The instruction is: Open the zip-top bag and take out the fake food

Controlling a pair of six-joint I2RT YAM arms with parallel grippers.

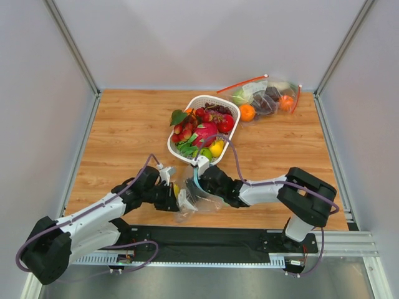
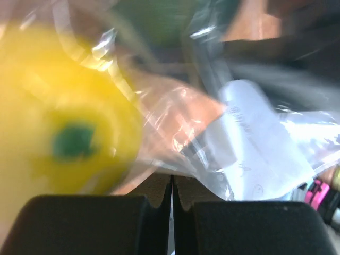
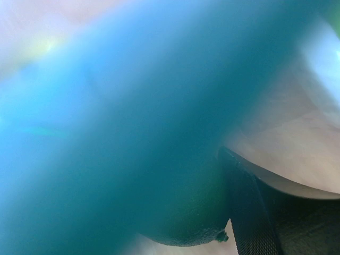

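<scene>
Just one zip-top bag (image 1: 197,200), pinched by left pincer (image 2: 171,185)

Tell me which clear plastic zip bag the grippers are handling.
The teal-zipped clear bag at the near edge; the red-orange-zipped bag lies far right, untouched.

I see the wooden table (image 1: 124,137) carrying a white basket (image 1: 175,148) of fake produce near its middle. At the far right lies a clear bag (image 1: 268,96) with a red-orange zip strip, an orange (image 1: 247,113) touching its left side. Near the front edge, the zip-top bag (image 1: 196,202) rests crumpled on the wood.
</scene>
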